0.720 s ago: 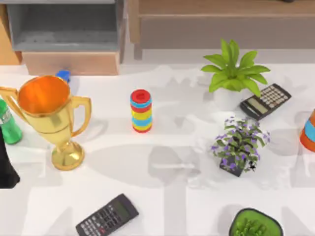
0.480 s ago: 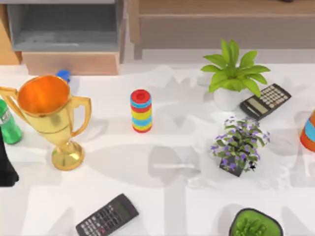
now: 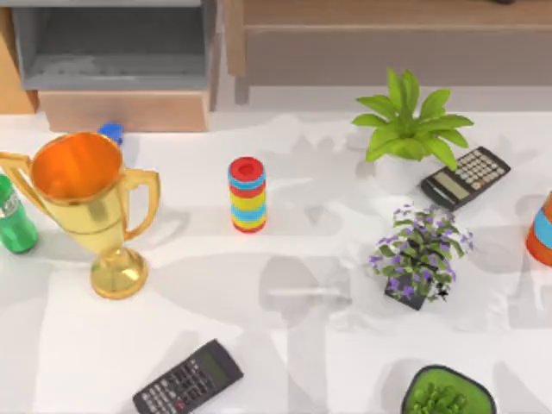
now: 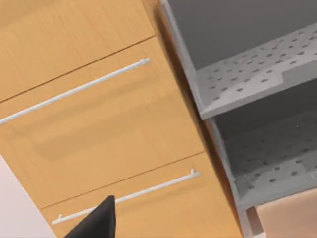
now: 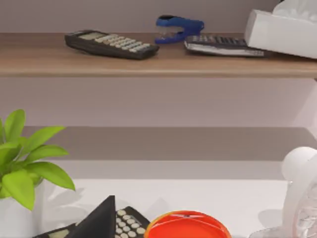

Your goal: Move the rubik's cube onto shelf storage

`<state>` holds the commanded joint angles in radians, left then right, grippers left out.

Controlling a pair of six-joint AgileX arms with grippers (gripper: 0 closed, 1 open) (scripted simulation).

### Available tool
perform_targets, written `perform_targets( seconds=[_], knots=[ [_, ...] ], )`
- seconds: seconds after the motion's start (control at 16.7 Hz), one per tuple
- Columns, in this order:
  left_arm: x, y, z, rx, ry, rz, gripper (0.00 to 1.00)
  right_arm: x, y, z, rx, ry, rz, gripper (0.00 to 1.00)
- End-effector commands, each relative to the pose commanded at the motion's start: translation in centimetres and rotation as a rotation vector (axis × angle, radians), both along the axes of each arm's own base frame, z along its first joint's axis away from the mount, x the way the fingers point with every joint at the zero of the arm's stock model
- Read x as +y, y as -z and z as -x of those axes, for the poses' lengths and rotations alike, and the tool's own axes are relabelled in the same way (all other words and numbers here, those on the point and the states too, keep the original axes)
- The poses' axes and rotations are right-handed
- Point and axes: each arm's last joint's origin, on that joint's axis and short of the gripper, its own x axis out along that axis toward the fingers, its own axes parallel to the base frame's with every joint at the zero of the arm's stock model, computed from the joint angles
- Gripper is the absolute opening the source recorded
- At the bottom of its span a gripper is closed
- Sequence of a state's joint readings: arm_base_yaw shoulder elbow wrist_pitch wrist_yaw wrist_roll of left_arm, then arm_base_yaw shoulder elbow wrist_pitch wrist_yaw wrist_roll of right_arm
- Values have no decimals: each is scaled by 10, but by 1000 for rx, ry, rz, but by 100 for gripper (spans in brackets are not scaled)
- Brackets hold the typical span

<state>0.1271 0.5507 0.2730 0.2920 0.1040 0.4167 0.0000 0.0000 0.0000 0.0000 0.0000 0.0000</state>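
Progress: The task looks either barely begun or stalled. The shelf storage (image 3: 371, 14) runs along the far edge of the table, and its long wooden board (image 5: 148, 62) carries two calculators (image 5: 111, 43), a blue stapler (image 5: 178, 27) and a white tissue box (image 5: 282, 32), but no cube.
Rubik's cube: Its whereabouts cannot be told from these views. The striped ring stack (image 3: 247, 194) at mid-table is not it.
Left to do: By this evidence, everything: finding the cube, gripping it, lifting it and setting it on the board.
Left gripper (image 4: 96, 223): Raised and tilted, it looks close-up at a light-wood drawer front (image 4: 99, 114) with white rail handles, beside the grey perforated shelves of the box unit (image 3: 112, 52). Whether the claw is apart or together cannot be told.
Right gripper (image 5: 96, 220): Held low and level near the table's right side, it faces the shelf storage across a leafy pot plant (image 5: 20, 163). Claw state cannot be told.
Table (image 3: 328, 259): A gold trophy (image 3: 82, 198) stands at left.
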Motion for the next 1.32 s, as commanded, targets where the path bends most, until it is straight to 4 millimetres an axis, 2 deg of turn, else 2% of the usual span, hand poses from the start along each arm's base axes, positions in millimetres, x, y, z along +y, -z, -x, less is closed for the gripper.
perform_targets(
  seconds=[0.18, 0.36, 0.54, 0.72, 0.9, 1.08, 1.2, 1.32],
  knots=[
    [17, -21, -47, 9, -3, -217, 100, 0, 0, 0, 0, 0, 0, 100],
    [42, -22, -105, 22, 1, -442, 100, 0, 0, 0, 0, 0, 0, 100],
    [74, 1, -164, 32, 11, -659, 100, 0, 0, 0, 0, 0, 0, 100],
    [106, 42, -210, 36, 22, -854, 100, 0, 0, 0, 0, 0, 0, 100],
    [132, 87, -239, 32, 30, -1011, 100, 0, 0, 0, 0, 0, 0, 100],
    [149, 121, -252, 23, 32, -1118, 100, 0, 0, 0, 0, 0, 0, 100],
    [154, 133, -256, 18, 32, -1155, 100, 0, 0, 0, 0, 0, 0, 100],
    [156, 135, -257, 17, 32, -1162, 100, 0, 0, 0, 0, 0, 0, 100]
  ],
)
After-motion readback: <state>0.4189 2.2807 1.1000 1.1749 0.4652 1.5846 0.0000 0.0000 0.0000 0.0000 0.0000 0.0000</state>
